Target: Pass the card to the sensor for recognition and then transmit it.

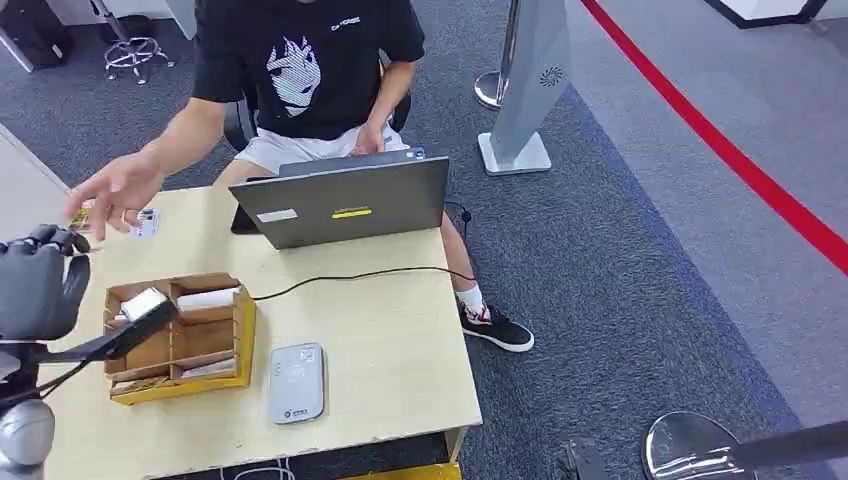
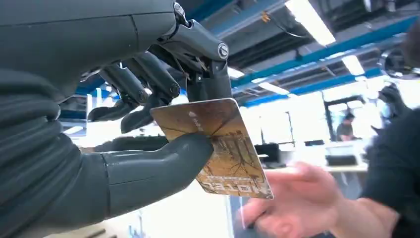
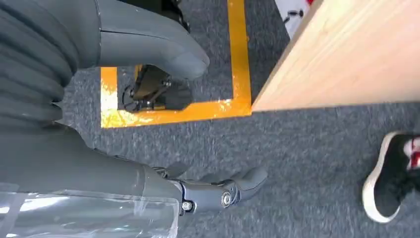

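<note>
Carpeted office: desk [image 1: 400, 330], laptop [image 1: 345, 200], ceiling strip-lights [image 2: 309, 20]

Table [image 1: 400, 330]: laptop [image 1: 345, 200] at far edge, centre-right, person [image 1: 310, 70] seated behind it. Cable [image 1: 360, 275] runs from table's right edge, in front of laptop, to divided box [image 1: 180, 335] at left. Box holds cards in its compartments; scanner head on arm sits over its left part. Card reader [image 1: 297, 382] lies flat just right of box, nr front edge. Left hand [image 1: 40, 280] raised over table's left side, pinching card [image 2: 218, 148] betw. thumb and fingers. Person's hand [image 1: 115, 190] reaches in at far left, close to card, not touching. 2nd card [image 1: 145, 222] just beside person's hand. Right hand [image 3: 148, 114] hangs low beside table, over floor, nr person's shoe [image 3: 391, 173].
</note>
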Action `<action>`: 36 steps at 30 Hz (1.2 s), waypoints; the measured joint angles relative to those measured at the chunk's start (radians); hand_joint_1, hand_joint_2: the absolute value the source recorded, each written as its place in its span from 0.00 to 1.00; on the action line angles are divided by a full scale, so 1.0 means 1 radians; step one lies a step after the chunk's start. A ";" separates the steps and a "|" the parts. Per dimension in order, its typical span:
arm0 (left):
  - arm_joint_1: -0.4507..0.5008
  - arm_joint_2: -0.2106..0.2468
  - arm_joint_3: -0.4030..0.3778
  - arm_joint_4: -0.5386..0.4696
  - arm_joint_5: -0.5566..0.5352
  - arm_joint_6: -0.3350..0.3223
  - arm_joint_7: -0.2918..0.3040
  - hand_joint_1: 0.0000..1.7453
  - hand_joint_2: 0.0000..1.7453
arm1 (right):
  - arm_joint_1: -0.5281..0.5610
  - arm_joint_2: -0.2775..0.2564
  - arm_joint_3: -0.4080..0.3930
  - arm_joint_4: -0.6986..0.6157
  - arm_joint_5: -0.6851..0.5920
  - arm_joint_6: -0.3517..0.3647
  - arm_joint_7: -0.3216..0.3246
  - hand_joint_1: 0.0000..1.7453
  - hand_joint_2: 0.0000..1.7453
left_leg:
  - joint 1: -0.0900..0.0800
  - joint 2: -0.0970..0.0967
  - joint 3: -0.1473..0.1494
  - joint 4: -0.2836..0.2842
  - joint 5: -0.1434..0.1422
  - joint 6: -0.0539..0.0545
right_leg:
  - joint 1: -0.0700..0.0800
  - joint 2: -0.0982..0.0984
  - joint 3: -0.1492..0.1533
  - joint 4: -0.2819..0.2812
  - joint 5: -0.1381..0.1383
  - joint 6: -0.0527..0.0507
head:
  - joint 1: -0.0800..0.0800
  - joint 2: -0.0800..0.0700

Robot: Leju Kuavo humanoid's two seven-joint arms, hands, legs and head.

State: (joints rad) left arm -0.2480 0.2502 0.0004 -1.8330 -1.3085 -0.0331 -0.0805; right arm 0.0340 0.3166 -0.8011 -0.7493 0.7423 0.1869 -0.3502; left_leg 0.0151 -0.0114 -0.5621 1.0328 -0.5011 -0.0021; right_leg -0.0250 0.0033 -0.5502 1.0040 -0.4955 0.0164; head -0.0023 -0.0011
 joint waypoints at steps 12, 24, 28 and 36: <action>-0.095 0.009 0.002 0.097 -0.059 -0.031 0.018 1.00 1.00 | -0.037 -0.003 -0.031 0.085 0.033 -0.017 -0.024 0.00 1.00 | 0.000 0.000 0.000 0.000 0.000 0.000 | 0.000 0.001 0.000 0.000 0.000 0.000 | -0.001 0.000; -0.090 0.008 0.000 0.177 -0.074 -0.012 0.016 0.00 1.00 | -0.048 -0.004 -0.042 0.108 0.036 -0.018 -0.031 0.00 1.00 | 0.000 0.002 0.000 0.000 0.000 -0.001 | 0.000 0.003 -0.001 0.000 0.000 0.000 | -0.001 0.000; -0.082 0.007 0.000 0.179 -0.074 -0.005 0.016 0.00 1.00 | -0.050 -0.004 -0.047 0.110 0.037 -0.018 -0.034 0.00 1.00 | 0.000 0.002 0.000 0.000 0.000 -0.001 | 0.000 0.003 -0.001 0.000 0.000 0.000 | -0.001 0.000; -0.064 0.007 0.000 0.165 -0.068 0.037 0.002 0.00 1.00 | -0.051 0.000 -0.060 0.099 0.051 -0.020 -0.010 0.00 1.00 | 0.000 0.002 0.000 0.000 0.000 -0.001 | 0.000 0.002 -0.001 0.000 0.000 0.000 | -0.001 0.000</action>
State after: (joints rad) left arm -0.3120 0.2571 0.0004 -1.6682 -1.3764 0.0042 -0.0786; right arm -0.0165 0.3162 -0.8614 -0.6500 0.7931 0.1671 -0.3601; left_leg 0.0151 -0.0095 -0.5621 1.0327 -0.5013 -0.0026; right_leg -0.0250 0.0057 -0.5509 1.0042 -0.4953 0.0160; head -0.0031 -0.0011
